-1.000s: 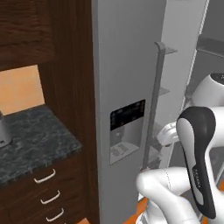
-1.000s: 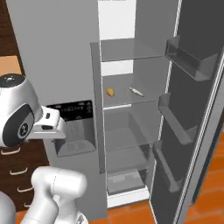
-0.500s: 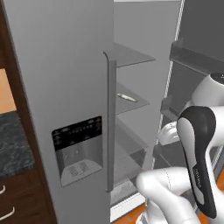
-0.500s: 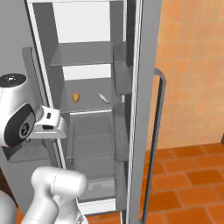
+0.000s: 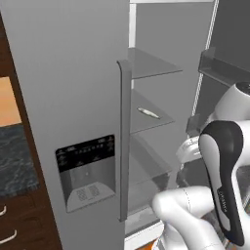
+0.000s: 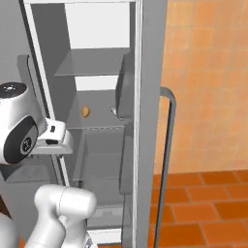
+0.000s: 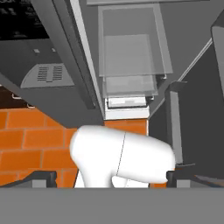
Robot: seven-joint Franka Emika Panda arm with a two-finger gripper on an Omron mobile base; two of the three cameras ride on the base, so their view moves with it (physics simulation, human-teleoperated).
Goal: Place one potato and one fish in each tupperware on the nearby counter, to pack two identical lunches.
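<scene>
Grey fridge [image 5: 73, 88] w/ open door [image 6: 150, 97], orange tile floor [image 6: 203, 208], tan wall [image 6: 208, 82].

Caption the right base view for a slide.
Open fridge with a potato and a fish on its middle shelf, arm in the foreground.

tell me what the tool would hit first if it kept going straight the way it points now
Judging by the hand view, the open tool points down toward the fridge's lower part, but it would probably meet the robot's own white part below it first. Depth is hard to judge here.
</scene>
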